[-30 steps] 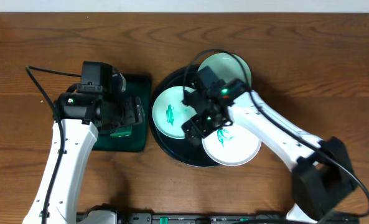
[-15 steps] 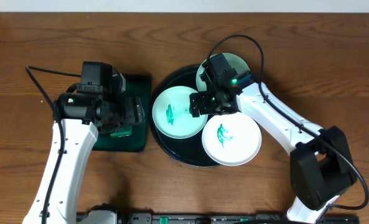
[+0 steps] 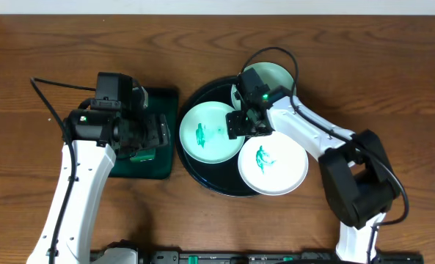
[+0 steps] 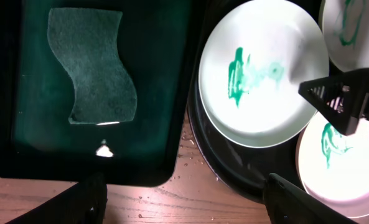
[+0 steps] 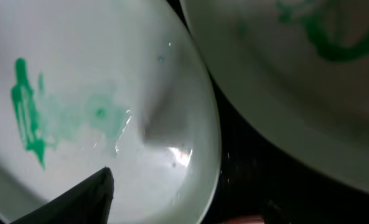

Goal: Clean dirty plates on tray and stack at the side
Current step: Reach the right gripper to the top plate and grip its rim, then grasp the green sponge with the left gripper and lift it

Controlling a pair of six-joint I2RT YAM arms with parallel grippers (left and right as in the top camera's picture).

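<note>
Overhead, a brown wood-grain bench [image 3: 41,59] fills the view, w/ a pale wall strip [image 3: 217,6] along the far edge. The black tray [image 3: 202,172] sits ctr-right on the bench. A dark green tray [image 3: 162,99] lies just left of it, nearly touching, w/ a green sponge [image 4: 94,74] flat inside. Three dirty plates rest on the black tray, each w/ green smears: left plate [image 3: 202,136], near-right plate [image 3: 276,165] reaching past the tray's near-right rim, and far plate [image 3: 276,77], partly hidden by the right arm [image 3: 312,136]. The left pincer [image 4: 184,196] hangs over the green tray, fingers spread wide, holding & touching nothing. The right pincer [image 3: 245,123] is low over the left plate's right edge, btwn the three plates. In the wrist view its fingers [image 5: 78,199] are partly spread, one over the plate's white face, the other barely seen beyond the rim over the black tray, so the rim sits btwn them. No pinch visible; can't tell if a tip touches the plate.
</note>
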